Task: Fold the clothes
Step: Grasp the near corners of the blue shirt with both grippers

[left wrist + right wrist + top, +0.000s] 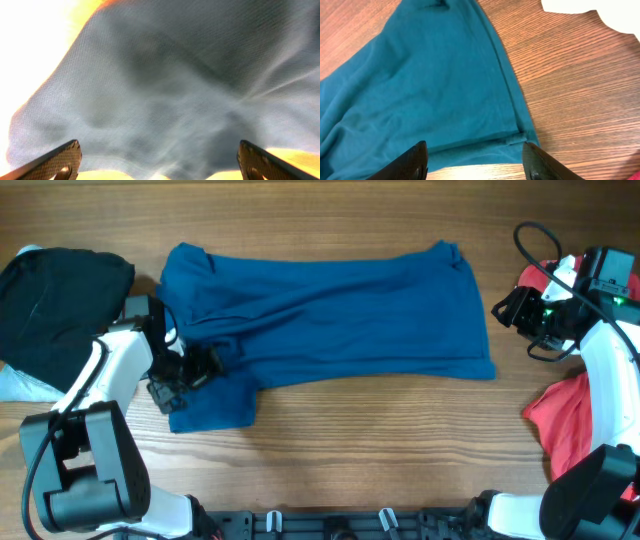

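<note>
A dark blue T-shirt (330,310) lies spread across the middle of the wooden table, its sleeve (215,400) hanging toward the front left. My left gripper (190,370) sits low at that sleeve's upper edge; in the left wrist view its jaws (159,162) are wide open with the shirt cloth (165,85) close in front of them. My right gripper (510,308) hovers open just off the shirt's right edge; in the right wrist view its jaws (475,162) are open above the shirt's hem corner (517,137), holding nothing.
A black garment (60,295) lies at the far left with a pale blue one (20,385) under it. Red shirts (565,420) lie at the right edge, by the right arm. Bare wood (380,440) runs in front of the shirt.
</note>
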### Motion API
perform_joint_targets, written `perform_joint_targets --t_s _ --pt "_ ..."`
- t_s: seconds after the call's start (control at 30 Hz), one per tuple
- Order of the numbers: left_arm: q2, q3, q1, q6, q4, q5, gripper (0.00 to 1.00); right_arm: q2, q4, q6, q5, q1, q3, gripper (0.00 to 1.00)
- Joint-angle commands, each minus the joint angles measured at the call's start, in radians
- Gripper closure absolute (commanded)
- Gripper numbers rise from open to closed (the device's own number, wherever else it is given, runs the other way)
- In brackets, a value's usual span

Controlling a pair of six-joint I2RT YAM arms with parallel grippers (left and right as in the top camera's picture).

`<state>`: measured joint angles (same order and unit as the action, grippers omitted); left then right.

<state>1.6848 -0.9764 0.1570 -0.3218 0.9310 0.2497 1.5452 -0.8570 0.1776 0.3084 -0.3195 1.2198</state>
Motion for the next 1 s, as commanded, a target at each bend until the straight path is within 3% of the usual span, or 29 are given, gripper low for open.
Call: perform_joint_targets --t_s 0.0,0.13,0.23,0.43,0.53,0.6,0.73,0.87,0.93,0.97 --pt "0.006 -0.005 0.005 0.027 0.040 -0.167 0.00 0.006 -0.003 -0.021 -0.032 0.000 -0.002 0.39" --pt "0.006 -0.005 0.004 0.024 -0.059 -0.192 0.01 0.006 -0.019 -0.019 -0.032 0.000 -0.002 0.39" --pt "0.010 -0.005 0.004 0.031 -0.118 -0.191 0.07 0.006 -0.026 -0.020 -0.032 0.000 -0.002 0.38" --pt "0.066 0.019 0.003 0.035 -0.147 -0.185 0.09 0.007 -0.034 -0.019 -0.031 0.000 -0.002 0.38" --pt "0.087 0.024 -0.012 0.035 -0.162 -0.100 0.12 0.006 -0.034 -0.019 -0.032 0.000 -0.002 0.38" --pt "0.087 0.024 -0.038 0.034 -0.161 -0.082 0.31 0.006 -0.035 -0.020 -0.031 0.000 -0.002 0.38" --pt "0.087 0.024 -0.114 0.034 -0.162 -0.082 0.50 0.007 -0.036 -0.019 -0.031 0.000 -0.002 0.37" --pt "0.087 0.024 -0.180 0.034 -0.172 -0.083 0.50 0.006 -0.038 -0.019 -0.031 0.000 -0.002 0.37" --pt "0.087 0.024 -0.188 0.034 -0.173 -0.084 0.59 0.006 -0.043 -0.020 -0.031 0.000 -0.002 0.37" --pt "0.087 0.024 -0.188 0.034 -0.173 -0.085 0.70 0.006 -0.047 -0.020 -0.032 0.000 -0.002 0.37"
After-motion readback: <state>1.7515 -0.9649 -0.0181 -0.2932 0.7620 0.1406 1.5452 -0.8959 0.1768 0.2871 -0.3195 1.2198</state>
